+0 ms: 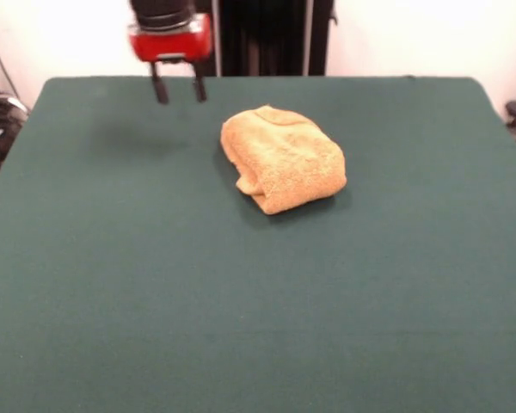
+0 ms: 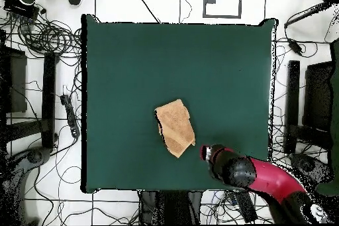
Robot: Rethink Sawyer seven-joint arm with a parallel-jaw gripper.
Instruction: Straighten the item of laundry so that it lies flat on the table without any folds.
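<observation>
The golden-orange towel [image 1: 282,158] lies folded into a thick bundle a little beyond the middle of the dark green table [image 1: 155,284]. It also shows in the overhead view [image 2: 175,128] as a folded, slanted oblong. My gripper [image 1: 178,89] hangs above the table's far side, to the left of the towel in the front view and apart from it. Its two dark fingers [image 1: 160,89] are spread and hold nothing. In the overhead view the gripper [image 2: 206,152] is just right of and below the towel.
The red and black arm [image 2: 265,177] comes in from the overhead view's lower right. Cables and equipment [image 2: 46,71] lie on the floor round the table. The table's edges [image 2: 85,104] are far from the towel.
</observation>
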